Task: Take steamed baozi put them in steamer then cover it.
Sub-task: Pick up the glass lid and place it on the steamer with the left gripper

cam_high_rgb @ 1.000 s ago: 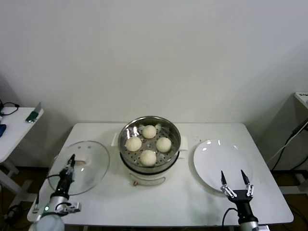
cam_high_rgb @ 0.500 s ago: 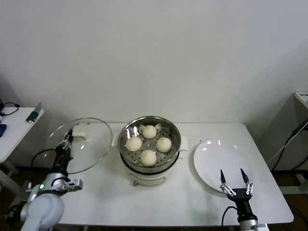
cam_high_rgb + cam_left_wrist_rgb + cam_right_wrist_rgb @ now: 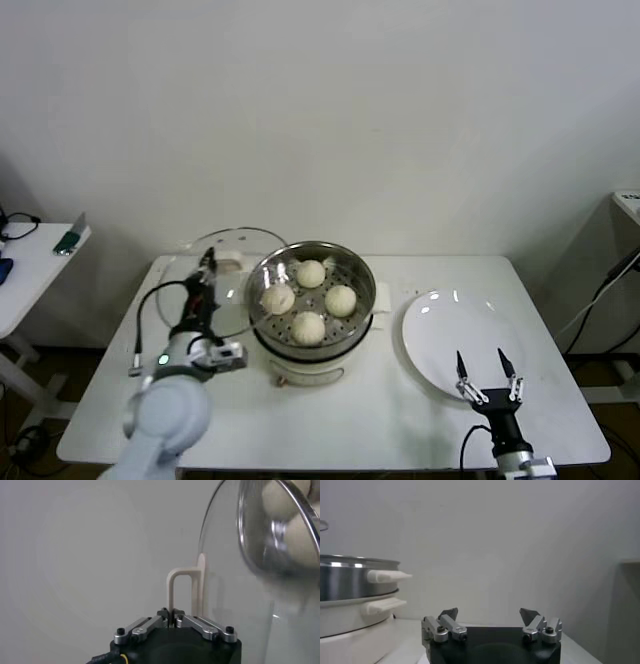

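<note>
Four cream-white baozi (image 3: 308,327) sit on the perforated tray inside the steel steamer (image 3: 362,318) at the table's middle. My left gripper (image 3: 208,260) is shut on the cream bar handle (image 3: 182,587) of the clear glass cover (image 3: 235,290). It holds the cover up off the table, about level, just left of the steamer with its rim overlapping the pot's left side. In the left wrist view the gripper (image 3: 171,614) pinches the handle, and baozi (image 3: 280,502) show through the glass (image 3: 235,560). My right gripper (image 3: 485,365) is open and empty at the plate's front edge.
A flat white plate (image 3: 450,325) lies right of the steamer. The steamer's side handles (image 3: 387,576) show at the left of the right wrist view, with my right gripper (image 3: 490,615) near. A side table (image 3: 30,265) with small items stands far left.
My left arm has lifted the cover from the table's left side, kept it about level and carried it right to the steamer. The right arm has hardly moved.
</note>
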Robot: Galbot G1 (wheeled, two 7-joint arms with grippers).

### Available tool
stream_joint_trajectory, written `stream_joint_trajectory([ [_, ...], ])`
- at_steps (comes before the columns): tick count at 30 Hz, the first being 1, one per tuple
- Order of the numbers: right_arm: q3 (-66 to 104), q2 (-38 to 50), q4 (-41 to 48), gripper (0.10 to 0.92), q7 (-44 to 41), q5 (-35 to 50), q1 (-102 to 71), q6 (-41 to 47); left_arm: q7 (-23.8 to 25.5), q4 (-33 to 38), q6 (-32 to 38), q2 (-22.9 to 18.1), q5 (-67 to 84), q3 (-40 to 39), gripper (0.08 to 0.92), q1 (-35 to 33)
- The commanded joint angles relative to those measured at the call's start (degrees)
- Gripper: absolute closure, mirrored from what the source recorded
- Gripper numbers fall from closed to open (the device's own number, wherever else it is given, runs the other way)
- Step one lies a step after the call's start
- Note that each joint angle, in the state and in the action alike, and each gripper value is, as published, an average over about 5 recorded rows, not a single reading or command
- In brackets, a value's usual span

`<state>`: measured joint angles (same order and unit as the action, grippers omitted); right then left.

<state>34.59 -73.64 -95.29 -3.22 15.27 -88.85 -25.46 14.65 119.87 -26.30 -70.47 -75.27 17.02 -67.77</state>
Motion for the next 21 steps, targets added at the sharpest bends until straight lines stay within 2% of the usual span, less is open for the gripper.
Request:
stream_joint_trajectory([
  [1,-0.2,-0.1,0.8,0.203,0.5,0.6,0.7,0.0,6.3,-1.0,-4.9,-13.4,-13.7,-15.8,0.858,6.7],
  [5,-0.1,-0.3,1.0,0.203,0.8,1.0,1.1,-0.2,5.9,-4.0,-4.3,-18.5,-17.4,-18.5,0.858,7.0],
  [9,0.1,-0.1,0.9,0.203,1.0,1.8,1.1,-0.5,5.1,-7.1,-3.5,-21.4,-19.8,-19.6,0.858,6.7],
  [15,0.5,0.2,0.9,0.203,1.3,2.6,1.2,-1.0,4.3,-10.7,-3.4,-22.6,-21.2,-19.5,0.858,6.6],
  [21,0.8,0.1,1.1,0.203,1.5,2.8,0.9,-1.7,2.7,-13.6,-3.6,-21.7,-20.9,-17.8,0.858,6.9],
])
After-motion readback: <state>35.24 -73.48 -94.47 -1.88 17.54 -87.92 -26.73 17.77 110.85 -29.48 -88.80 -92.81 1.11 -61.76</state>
